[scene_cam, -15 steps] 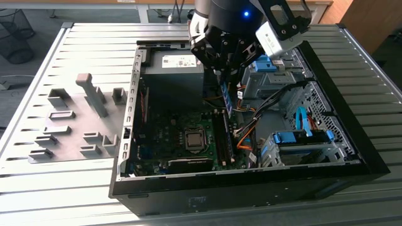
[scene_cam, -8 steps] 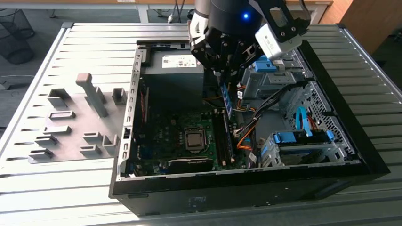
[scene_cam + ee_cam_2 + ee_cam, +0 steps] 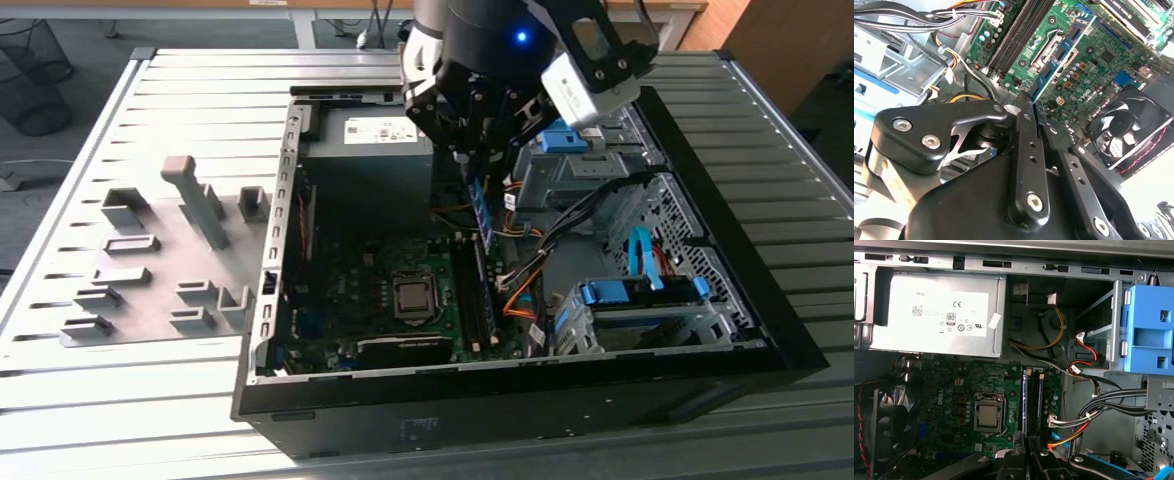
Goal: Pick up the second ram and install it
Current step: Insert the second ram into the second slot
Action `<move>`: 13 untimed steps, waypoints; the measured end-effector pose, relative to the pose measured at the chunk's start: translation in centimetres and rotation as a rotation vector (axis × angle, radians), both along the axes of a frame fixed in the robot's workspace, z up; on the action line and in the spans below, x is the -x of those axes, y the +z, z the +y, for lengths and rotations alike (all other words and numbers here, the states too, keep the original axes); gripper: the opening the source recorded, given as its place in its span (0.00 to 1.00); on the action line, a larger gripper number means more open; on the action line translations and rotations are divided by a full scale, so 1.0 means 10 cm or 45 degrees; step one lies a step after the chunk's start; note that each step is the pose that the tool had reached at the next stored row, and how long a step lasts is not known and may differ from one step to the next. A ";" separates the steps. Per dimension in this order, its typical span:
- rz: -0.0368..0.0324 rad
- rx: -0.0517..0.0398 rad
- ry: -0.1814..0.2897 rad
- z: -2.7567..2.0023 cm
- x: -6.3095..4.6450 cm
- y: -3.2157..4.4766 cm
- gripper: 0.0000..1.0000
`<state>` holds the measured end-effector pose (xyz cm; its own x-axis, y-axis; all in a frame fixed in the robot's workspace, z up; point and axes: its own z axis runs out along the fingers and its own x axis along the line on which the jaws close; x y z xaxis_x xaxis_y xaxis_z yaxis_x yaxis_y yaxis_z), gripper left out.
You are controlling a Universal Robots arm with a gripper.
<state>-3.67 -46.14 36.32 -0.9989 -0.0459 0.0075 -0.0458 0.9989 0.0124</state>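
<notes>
My gripper [image 3: 470,168] hangs inside the open PC case [image 3: 747,250] and is shut on the second ram [image 3: 485,210], a thin blue-green stick with black chips. The stick points down from the fingers, above the long black memory slots [image 3: 474,290] on the motherboard and apart from them. In the second wrist view the ram [image 3: 1061,52] reaches out from the gripper [image 3: 1030,102] over the board, beside the slots [image 3: 1019,30]. In the first wrist view the ram [image 3: 1024,405] shows edge-on, lined up along the slots [image 3: 1037,400], with the gripper [image 3: 1027,450] behind it.
Grey fixture blocks [image 3: 147,260] stand on the table at the exterior view's left. Inside the case are the power supply [image 3: 380,130], the CPU socket [image 3: 414,297], a fan [image 3: 1126,130], blue drive cages [image 3: 641,295] and orange and black cables [image 3: 534,265] close beside the slots.
</notes>
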 end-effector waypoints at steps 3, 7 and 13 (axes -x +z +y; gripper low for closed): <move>0.0000 0.000 0.000 0.000 0.00 -0.006 0.14; 0.0000 0.000 0.000 0.000 0.00 -0.020 0.14; 0.0000 0.000 0.000 0.000 0.00 -0.036 0.14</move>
